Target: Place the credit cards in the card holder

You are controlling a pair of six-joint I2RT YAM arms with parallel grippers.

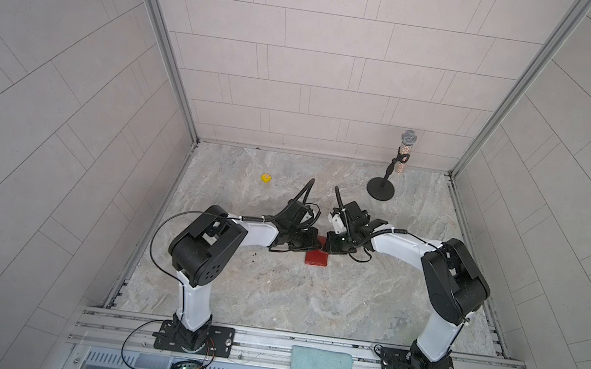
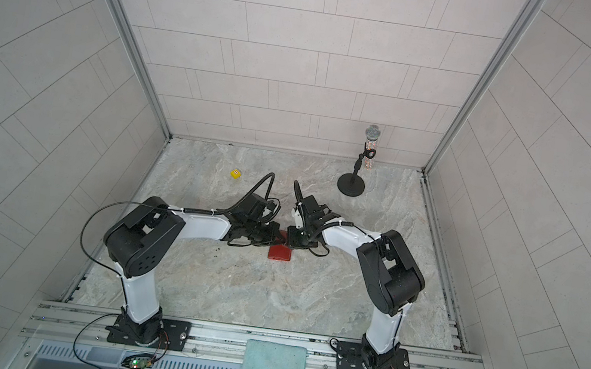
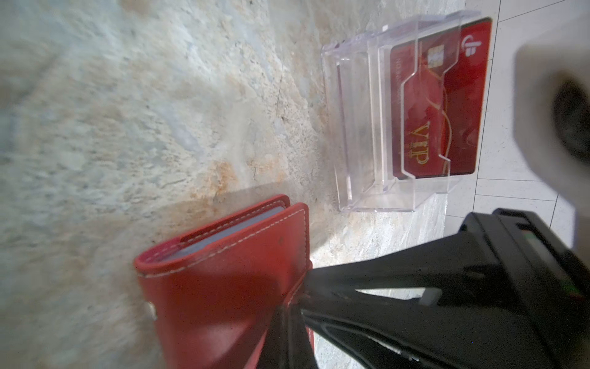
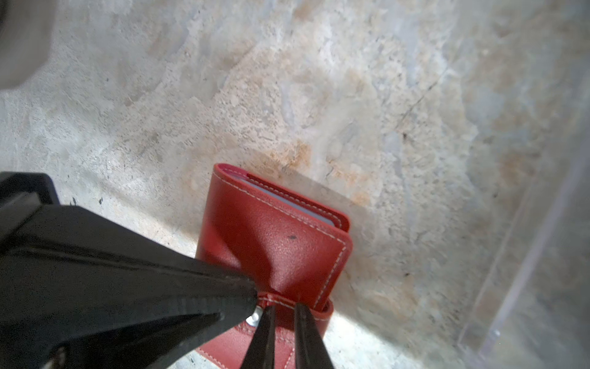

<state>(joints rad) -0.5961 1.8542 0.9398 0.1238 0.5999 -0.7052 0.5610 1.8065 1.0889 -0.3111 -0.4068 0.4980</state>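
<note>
**Red card holder (image 1: 317, 258) gripped from both sides**

Pale tiled walls (image 1: 304, 57) enclose a marble-patterned worktop (image 1: 270, 299). At its middle the left hand (image 3: 287, 314) is clenched, tips pinching the grained cover's edge. The right hand (image 4: 284, 319), meeting it from the opposite side, grasps the stitched snap strap. The holder lies between them, cover slightly lifted, grey sleeves showing inside. Near it a clear acrylic stand (image 3: 351, 127) holds a glossy red credit card (image 3: 447, 111) lettered VIP in gold.

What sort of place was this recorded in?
Probably a lab robot cell: a marble-look tabletop boxed in by tiled wall panels, with two robot arms bolted to an aluminium rail.
</note>
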